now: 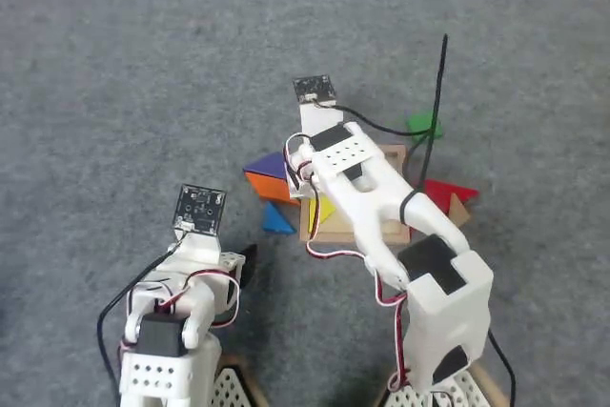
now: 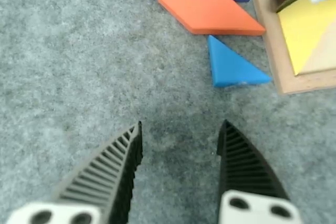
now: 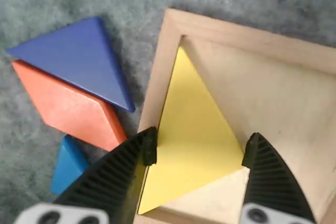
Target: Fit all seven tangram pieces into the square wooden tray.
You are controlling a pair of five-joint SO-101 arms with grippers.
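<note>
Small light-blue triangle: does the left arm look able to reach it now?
Probably yes: the left gripper is open, bare carpet lies between it and the light-blue triangle, and nothing covers it.

1 triangle (image 3: 194,129) lies in the tray (image 3: 247,38), 6 pieces (image 3: 79,59) beside.

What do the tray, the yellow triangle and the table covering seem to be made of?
Tray: bare pale wood, faint grain, unfinished. Yellow triangle: probably wood under smooth opaque yellow paint, slight sheen; core hidden. Table covering: grey felt or short carpet, fuzzy mottled fibres.
</note>
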